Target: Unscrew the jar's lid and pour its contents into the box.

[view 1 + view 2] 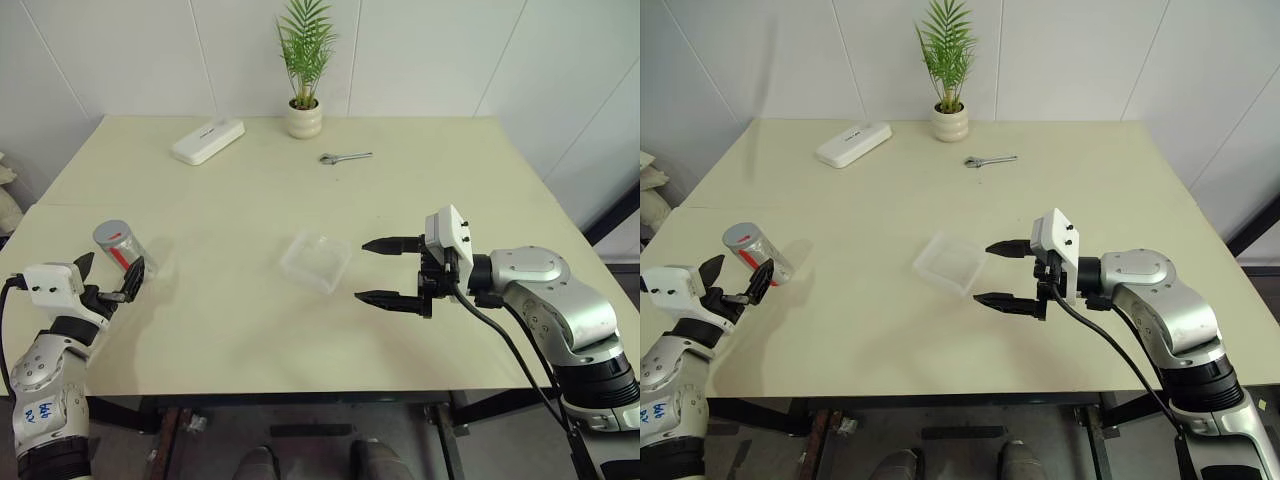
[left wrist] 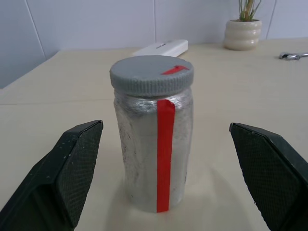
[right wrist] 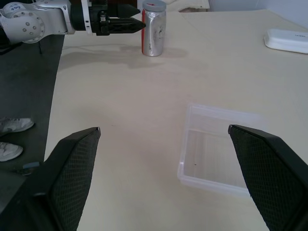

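The jar (image 1: pixel 127 250) stands upright near the table's left front edge; it is silvery with a red stripe (image 2: pixel 164 149). Its grey lid (image 2: pixel 151 74) with a red mark sits on top. My left gripper (image 1: pixel 110 272) is open, one finger on each side of the jar, just short of it and not touching. The clear box (image 1: pixel 316 260) lies at the table's middle. To its right, my right gripper (image 1: pixel 362 270) is open, empty, and points left at the box (image 3: pixel 219 149). The contents are hidden inside the jar.
A white oblong device (image 1: pixel 207 140), a white plant pot (image 1: pixel 304 120) and a small metal wrench (image 1: pixel 345 157) lie along the far side of the table (image 1: pixel 240 330). The table's front edge runs nearer to me than both grippers.
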You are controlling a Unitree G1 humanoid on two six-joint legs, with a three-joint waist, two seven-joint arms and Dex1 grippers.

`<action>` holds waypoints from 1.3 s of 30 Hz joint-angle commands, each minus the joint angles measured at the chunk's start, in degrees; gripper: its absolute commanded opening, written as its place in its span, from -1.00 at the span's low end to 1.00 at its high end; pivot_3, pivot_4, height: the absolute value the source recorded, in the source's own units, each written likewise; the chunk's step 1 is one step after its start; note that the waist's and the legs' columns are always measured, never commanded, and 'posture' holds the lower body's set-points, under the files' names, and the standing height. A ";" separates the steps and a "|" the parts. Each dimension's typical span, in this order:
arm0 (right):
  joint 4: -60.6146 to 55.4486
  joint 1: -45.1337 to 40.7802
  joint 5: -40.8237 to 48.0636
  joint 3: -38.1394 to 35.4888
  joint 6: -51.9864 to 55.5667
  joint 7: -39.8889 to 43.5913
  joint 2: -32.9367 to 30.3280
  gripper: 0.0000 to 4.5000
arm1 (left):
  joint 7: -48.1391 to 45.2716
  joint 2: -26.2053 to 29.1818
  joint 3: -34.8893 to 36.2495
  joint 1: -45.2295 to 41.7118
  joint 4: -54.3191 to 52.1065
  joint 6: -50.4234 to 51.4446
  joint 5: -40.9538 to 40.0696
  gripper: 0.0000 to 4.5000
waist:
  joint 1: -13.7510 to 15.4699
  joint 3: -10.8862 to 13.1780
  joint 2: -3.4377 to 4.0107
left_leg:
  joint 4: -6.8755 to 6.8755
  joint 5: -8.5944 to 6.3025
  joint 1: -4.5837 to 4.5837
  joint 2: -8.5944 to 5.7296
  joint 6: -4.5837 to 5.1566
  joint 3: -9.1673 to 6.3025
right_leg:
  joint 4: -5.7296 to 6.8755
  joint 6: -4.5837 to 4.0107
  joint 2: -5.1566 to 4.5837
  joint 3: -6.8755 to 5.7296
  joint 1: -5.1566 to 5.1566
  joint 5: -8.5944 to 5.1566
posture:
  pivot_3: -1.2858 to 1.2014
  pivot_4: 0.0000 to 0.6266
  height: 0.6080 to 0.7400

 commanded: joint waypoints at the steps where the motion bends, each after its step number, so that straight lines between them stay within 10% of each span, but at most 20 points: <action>1: -1.44 -0.61 0.17 -1.18 -0.90 0.83 -0.54 1.00 | 0.28 0.54 0.01 -1.94 1.73 -2.96 0.87 1.00 | -0.01 0.00 0.00 | 0.00 0.00 0.00 0.00 0.00 0.00 | 0.00 0.01 0.00 0.00 0.00 0.00 | 0.03 -0.52 1.00; 30: 3.79 -5.81 -1.61 0.24 -0.72 2.37 1.25 1.00 | 0.38 0.20 -1.39 -12.01 16.77 -9.96 0.51 1.00 | 0.00 0.00 0.00 | 0.01 -0.03 -0.02 0.00 0.00 0.00 | 0.02 0.10 0.02 -0.01 -0.01 0.07 | 0.03 -0.52 1.00; 39: 4.60 -6.34 -2.16 0.13 -0.52 2.32 1.82 1.00 | -1.43 -0.28 -2.06 -12.82 17.65 -11.02 0.06 -0.04 | 0.00 0.00 0.00 | -0.01 -0.06 -0.03 0.00 0.01 0.00 | 0.01 0.12 0.02 -0.01 -0.02 0.08 | 0.03 -0.52 1.00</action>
